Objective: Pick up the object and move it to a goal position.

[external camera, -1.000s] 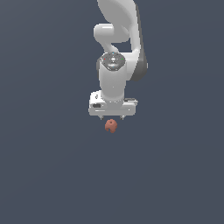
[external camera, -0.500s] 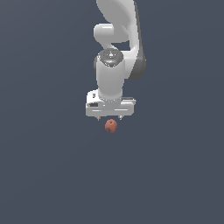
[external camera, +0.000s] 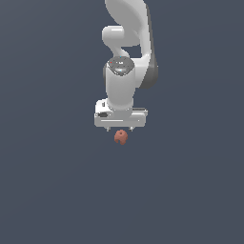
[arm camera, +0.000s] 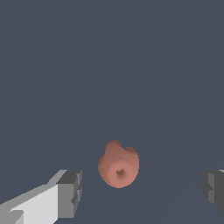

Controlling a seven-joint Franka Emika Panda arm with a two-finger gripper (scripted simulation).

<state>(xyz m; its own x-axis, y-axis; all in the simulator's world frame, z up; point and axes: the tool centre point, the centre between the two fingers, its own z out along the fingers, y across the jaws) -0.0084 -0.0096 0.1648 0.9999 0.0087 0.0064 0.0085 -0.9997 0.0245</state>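
The object [external camera: 121, 137] is a small reddish-orange rounded lump lying on the dark grey floor, just below the white gripper [external camera: 120, 129] in the exterior view. In the wrist view the object [arm camera: 118, 165] shows a dark notch and sits between the two grey fingertips [arm camera: 70, 192], closer to one of them and touching neither. The gripper [arm camera: 142, 188] is open, its jaws spread far wider than the lump. The arm's white body hides all but the tips of the fingers in the exterior view.
A plain dark grey floor [external camera: 57, 190] fills both views. No other objects or edges show.
The arm has leaned slightly toward the exterior view's left and a little lower over the lump. The lump has not moved.
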